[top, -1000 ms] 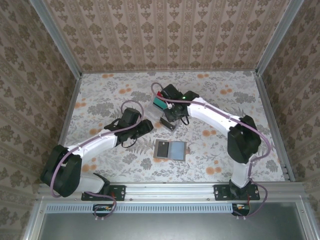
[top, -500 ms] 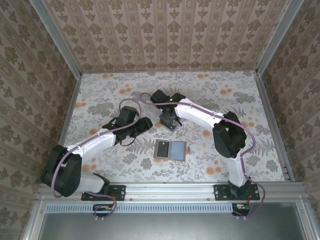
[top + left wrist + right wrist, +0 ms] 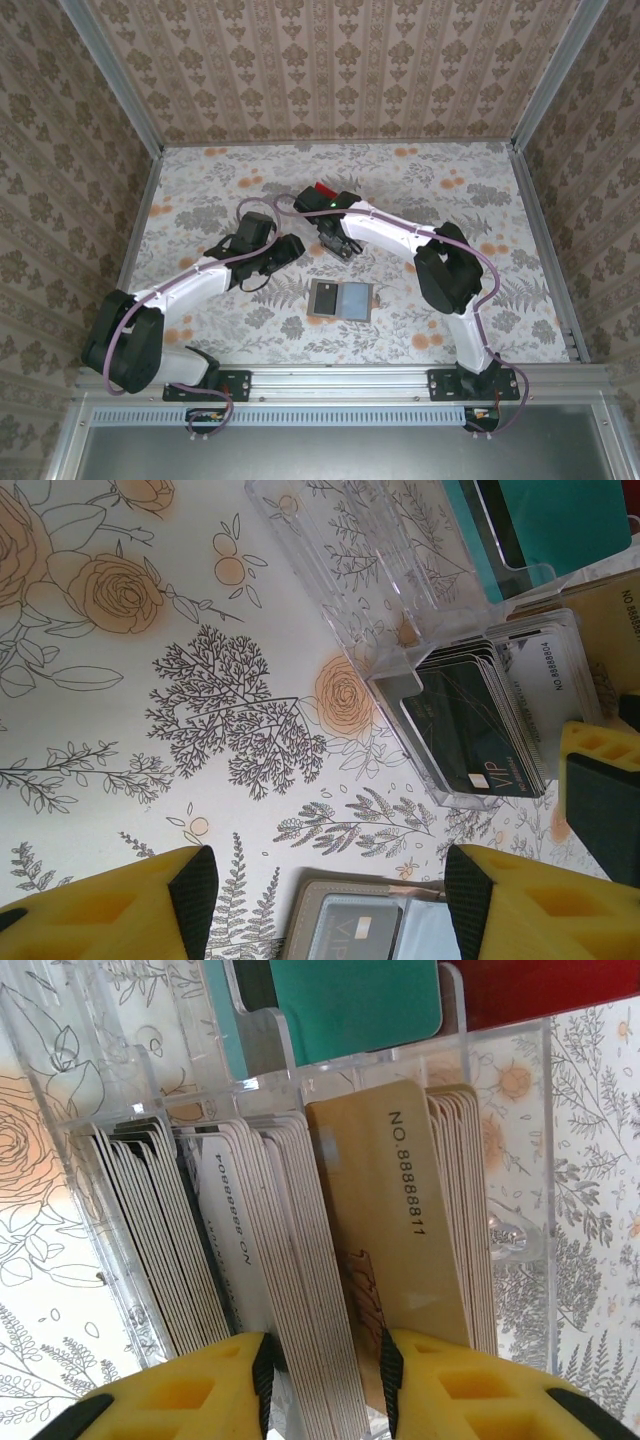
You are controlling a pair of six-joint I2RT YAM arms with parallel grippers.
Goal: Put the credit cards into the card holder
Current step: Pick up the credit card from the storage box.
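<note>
Right gripper (image 3: 325, 1360) pinches some cards (image 3: 300, 1260) in the clear rack (image 3: 510, 1230). Left gripper (image 3: 330, 875) hangs open, empty. Next, lift them to the near wallet (image 3: 305, 920).

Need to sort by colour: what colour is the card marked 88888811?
The card is tan, clearest in the right wrist view.

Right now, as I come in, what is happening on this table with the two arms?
The right gripper reaches into the clear rack, its fingers on either side of a few pale cards; whether it grips them is unclear. The left gripper hangs open over the table, holding nothing. The wallet lies unfolded nearby with a light blue card on it.
</note>
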